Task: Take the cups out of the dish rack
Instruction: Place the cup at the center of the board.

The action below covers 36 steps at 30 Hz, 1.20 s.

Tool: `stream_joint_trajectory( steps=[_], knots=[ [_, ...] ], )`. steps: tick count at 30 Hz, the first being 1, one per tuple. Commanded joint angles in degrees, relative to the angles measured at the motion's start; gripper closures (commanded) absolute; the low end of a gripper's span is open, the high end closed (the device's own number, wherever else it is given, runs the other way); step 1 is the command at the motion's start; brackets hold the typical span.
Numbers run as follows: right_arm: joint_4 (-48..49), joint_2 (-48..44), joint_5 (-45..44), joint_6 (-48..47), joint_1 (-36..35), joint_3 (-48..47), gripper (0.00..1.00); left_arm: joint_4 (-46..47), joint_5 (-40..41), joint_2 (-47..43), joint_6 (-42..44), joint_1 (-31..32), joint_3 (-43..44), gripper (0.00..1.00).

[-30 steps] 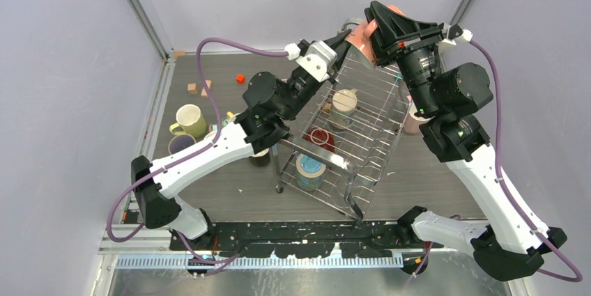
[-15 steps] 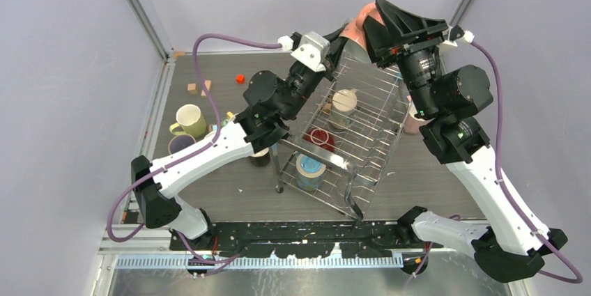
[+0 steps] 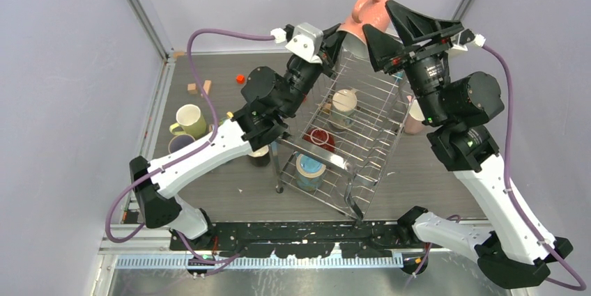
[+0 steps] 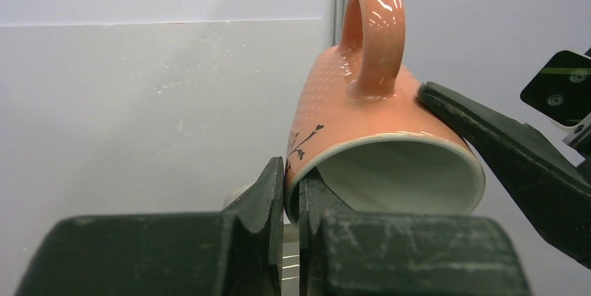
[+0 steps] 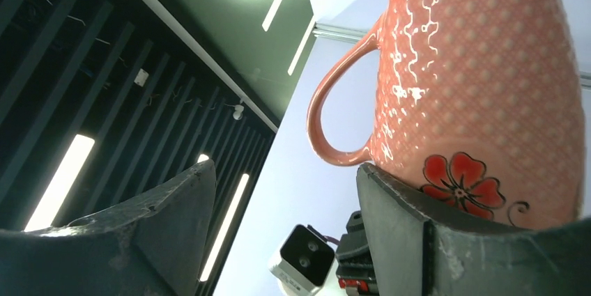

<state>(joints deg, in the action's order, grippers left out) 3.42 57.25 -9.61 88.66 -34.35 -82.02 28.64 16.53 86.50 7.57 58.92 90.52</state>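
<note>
A salmon-pink cup point(image 3: 366, 10) with a red flower hangs high above the far end of the dish rack point(image 3: 362, 73). My left gripper point(image 3: 345, 33) is shut on its rim point(image 4: 293, 177), one finger inside and one outside the wall. The same cup point(image 4: 369, 115) lies on its side with the handle up. My right gripper point(image 3: 398, 28) stands open beside the cup point(image 5: 488, 101), one finger resting against its wall and nothing between the jaws point(image 5: 282, 170). Inside the rack sit a cream cup point(image 3: 343, 101), a dark red cup point(image 3: 320, 136) and a blue-and-tan cup point(image 3: 309, 168).
On the table left of the rack stand a yellow mug point(image 3: 189, 120), a purple mug point(image 3: 181, 144) and a black mug point(image 3: 260, 157) partly under my left arm. A pale pink mug point(image 3: 416, 118) stands right of the rack. Small toy blocks point(image 3: 196, 88) lie far left.
My right gripper has opened off the salmon-pink cup and shifted right. My left gripper has turned the cup a little.
</note>
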Motion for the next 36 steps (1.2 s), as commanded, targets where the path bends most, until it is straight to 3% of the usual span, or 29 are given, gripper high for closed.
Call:
stream_joint_trajectory(
  steps=[1,8,19,30,36],
  knots=[
    [-2.18,-1.55,0.67,-3.22,-0.27,0.36,0.21,5.65,1.40,-2.58,-3.48,0.05,5.17,1.00],
    [-2.98,-4.42,0.39,-6.23,-0.24,2.93,0.17,0.38,3.17,-3.49,-5.39,-0.03,8.34,1.00],
    [-12.10,-7.92,0.38,-13.61,-0.27,2.53,0.12,-9.96,7.79,-5.75,-7.07,-0.36,12.26,1.00],
    [-22.54,-13.57,-2.31,-24.52,-0.28,3.07,0.06,-23.35,13.07,-15.03,-6.91,-2.86,9.15,1.00],
    [-31.12,-15.03,-2.11,-31.32,-0.22,1.89,0.00,-35.81,20.60,-20.44,-7.26,-3.28,8.66,1.00]
  ],
)
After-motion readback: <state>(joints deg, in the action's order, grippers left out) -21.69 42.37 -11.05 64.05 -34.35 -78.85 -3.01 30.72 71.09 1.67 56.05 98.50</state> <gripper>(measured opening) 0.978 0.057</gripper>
